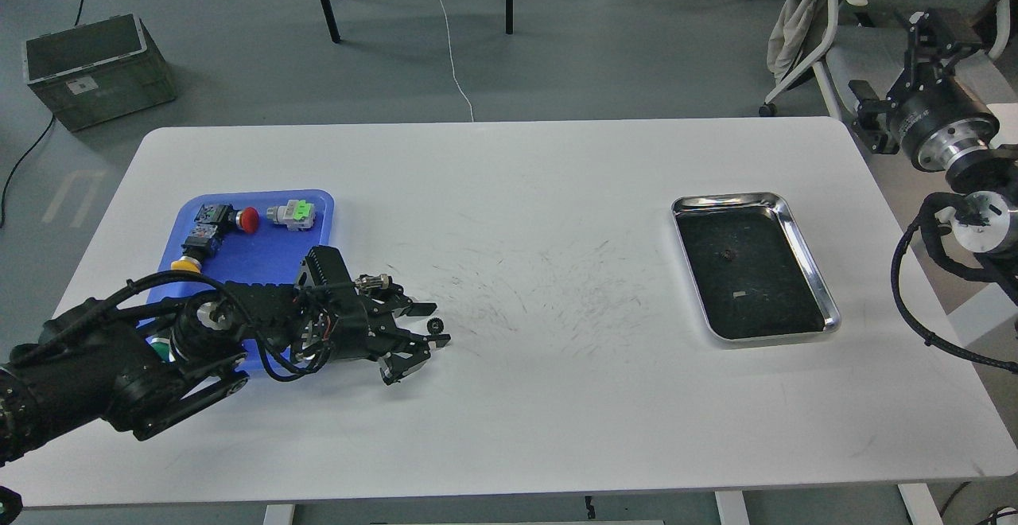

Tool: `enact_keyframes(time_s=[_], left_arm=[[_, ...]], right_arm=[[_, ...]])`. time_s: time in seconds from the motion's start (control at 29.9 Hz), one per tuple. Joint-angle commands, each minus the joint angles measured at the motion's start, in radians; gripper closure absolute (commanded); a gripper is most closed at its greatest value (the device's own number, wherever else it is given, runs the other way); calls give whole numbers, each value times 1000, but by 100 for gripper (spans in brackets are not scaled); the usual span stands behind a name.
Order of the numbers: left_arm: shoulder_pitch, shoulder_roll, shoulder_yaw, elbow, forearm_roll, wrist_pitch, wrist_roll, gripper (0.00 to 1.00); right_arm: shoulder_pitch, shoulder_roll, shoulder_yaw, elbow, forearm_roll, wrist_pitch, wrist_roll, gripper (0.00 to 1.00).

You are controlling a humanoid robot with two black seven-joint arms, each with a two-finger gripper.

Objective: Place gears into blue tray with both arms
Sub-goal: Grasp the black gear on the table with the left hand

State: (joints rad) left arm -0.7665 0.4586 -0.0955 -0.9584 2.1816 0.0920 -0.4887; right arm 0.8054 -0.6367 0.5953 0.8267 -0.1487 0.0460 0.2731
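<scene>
White table [557, 398] — gear [434, 325] between spread fingers of left claw [437, 324], ungripped.

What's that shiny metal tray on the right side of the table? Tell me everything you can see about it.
The steel tray is a shallow rectangle with rounded corners and a polished, mirror-like raised rim; its inside looks dark. It lies flat on the white table, towards the right side, turned slightly askew to the table's edges. Inside sit a tiny dark object, too small to identify, near the middle, and a small pale fleck below it. No gripper touches it; the right arm is off beyond the table's edge.
</scene>
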Motion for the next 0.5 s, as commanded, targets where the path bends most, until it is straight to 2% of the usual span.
enact_keyframes(time_s=[0.0,0.13,0.27,0.47], left_arm=[[3,-1,0,0,0,0,0,64],[3,2,-1,0,0,2,0,75],[6,2,-3,0,0,3,0,76],[9,5,-3,0,0,11,0,89]], right_arm=[[0,0,-2,0,0,2,0,4],[0,0,-3,0,-2,2,0,4],[0,0,-3,0,-3,2,0,4],[-2,0,-6,0,-5,2,0,4]])
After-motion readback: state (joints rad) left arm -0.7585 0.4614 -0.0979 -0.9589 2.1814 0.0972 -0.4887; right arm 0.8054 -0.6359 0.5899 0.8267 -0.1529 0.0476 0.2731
